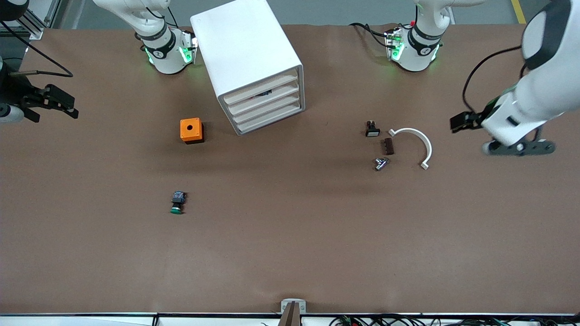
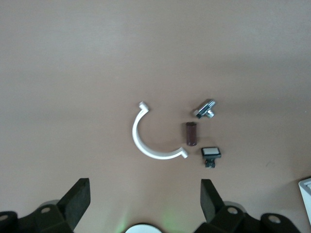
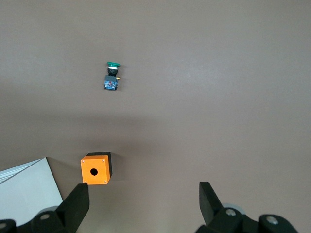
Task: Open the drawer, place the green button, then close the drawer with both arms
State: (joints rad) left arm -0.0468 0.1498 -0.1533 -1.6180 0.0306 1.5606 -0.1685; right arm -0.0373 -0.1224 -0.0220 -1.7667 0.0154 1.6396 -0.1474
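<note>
1. Cabinet (image 1: 252, 63): white box on the brown worktop (image 1: 290, 253), standing between the two arm bases and skewed. Four drawer fronts face the front camera.
2. Drawer (image 1: 272, 121), the bottom one: shut, flush with the three above it.
3. Button (image 1: 177, 203): lying on its side on the worktop, green cap toward the front camera. It's nearer to that camera than the orange box (image 1: 191, 130), toward the right arm's end, well apart from the cabinet.
4. Orange box: hole on top, sits just beside the cabinet.
5. Left gripper (image 2: 146, 196): fingers spread wide, holding nothing. It hangs over the left arm's end of the worktop, near the small-parts cluster.
6. Cluster: white half-ring clip (image 1: 416, 144), brown block (image 1: 389, 146), black switch with white cap (image 1: 372, 129), metal bolt (image 1: 381, 163). All close together, none touching.
7. Right gripper (image 3: 144, 198): fingers spread wide, holding nothing. It sits at the right arm's edge of the worktop; its wrist view takes in the orange box and button.
</note>
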